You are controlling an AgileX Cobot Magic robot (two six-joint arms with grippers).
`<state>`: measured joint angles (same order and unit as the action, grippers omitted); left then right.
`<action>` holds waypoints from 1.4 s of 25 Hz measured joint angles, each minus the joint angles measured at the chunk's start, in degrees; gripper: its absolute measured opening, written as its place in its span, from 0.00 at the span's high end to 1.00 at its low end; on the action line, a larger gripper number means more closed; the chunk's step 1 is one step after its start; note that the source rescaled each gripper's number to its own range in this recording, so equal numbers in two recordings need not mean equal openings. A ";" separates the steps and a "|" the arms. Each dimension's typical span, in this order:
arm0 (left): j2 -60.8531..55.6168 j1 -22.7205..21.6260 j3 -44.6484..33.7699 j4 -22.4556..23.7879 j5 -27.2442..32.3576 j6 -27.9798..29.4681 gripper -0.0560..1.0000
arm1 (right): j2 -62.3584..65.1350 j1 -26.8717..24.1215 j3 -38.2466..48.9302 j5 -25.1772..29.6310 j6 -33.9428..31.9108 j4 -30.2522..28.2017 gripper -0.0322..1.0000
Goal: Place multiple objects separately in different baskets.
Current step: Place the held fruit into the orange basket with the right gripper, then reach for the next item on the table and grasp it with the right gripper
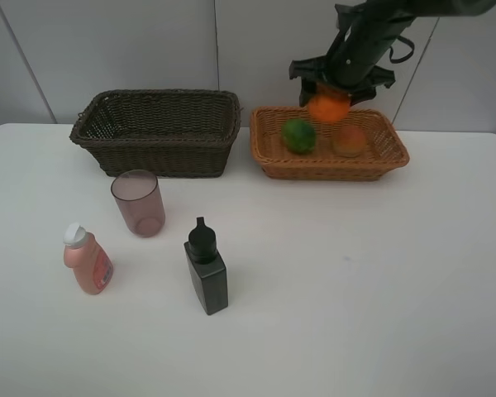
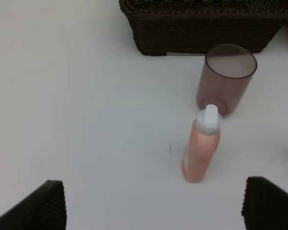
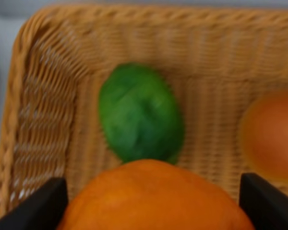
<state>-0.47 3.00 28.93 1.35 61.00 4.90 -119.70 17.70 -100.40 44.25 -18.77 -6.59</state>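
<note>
**Tangerine held above the tan basket**

The right gripper [image 3: 153,205] is closed on the tangerine [image 1: 328,107], one jaw on each side of its widest girth. The fruit hangs just above the tan wicker basket [image 1: 397,157]. A green fruit [image 1: 298,135] and a peach-like fruit [image 1: 348,140] lie inside that basket.

Judgement: the tangerine is light and round, with smooth skin that gives a little. The girth hold suits it. Squeeze moderately or it may bruise or roll free, and release it low.

The left gripper [image 2: 156,208] is wide open and holds nothing, well apart from the tan basket. The pink bottle [image 2: 201,151] stands outside the basket. It is probably stiff and tippy, so it is best taken mid-body.
</note>
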 joint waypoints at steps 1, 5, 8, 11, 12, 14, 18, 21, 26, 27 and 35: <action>0.00 0.00 0.00 0.00 0.00 0.00 0.04 | -0.07 -0.48 0.40 -0.96 0.00 0.00 0.39; 0.00 0.00 0.00 0.00 0.00 0.00 0.04 | -0.74 -2.10 4.17 -6.44 0.04 -0.04 0.39; 0.00 0.00 0.00 0.00 0.00 0.00 0.04 | -1.11 -2.65 7.62 -10.71 0.11 -0.03 0.39; 0.00 0.00 0.00 0.00 0.00 0.00 0.04 | -1.63 -2.89 10.63 -14.66 0.11 0.02 0.39; 0.00 0.00 0.00 0.00 0.00 0.00 0.04 | -1.68 -2.96 11.34 -15.42 0.15 0.07 0.39; 0.00 0.00 0.00 0.00 0.00 0.00 0.04 | -1.70 -3.19 12.29 -16.18 0.15 0.07 0.39; 0.00 0.00 0.00 0.00 0.00 0.00 0.04 | -1.70 -3.38 12.52 -17.44 0.15 0.07 0.39; 0.00 0.00 0.00 0.00 0.00 0.00 0.04 | -1.70 -3.38 12.52 -17.77 0.15 -0.77 0.37; 0.00 0.00 0.00 0.00 0.00 0.00 0.04 | -1.70 -3.38 12.52 -17.85 0.15 -1.80 0.08; 0.00 0.00 0.00 0.00 0.00 0.00 0.04 | -1.70 -3.38 12.52 -17.85 0.15 -1.97 0.06; 0.00 0.00 0.00 0.00 0.00 0.00 0.04 | 0.35 -3.27 12.52 -13.66 0.15 -2.39 0.02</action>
<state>-0.47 3.00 28.93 1.35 61.00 4.90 -119.35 14.43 -87.87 30.59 -18.62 -8.98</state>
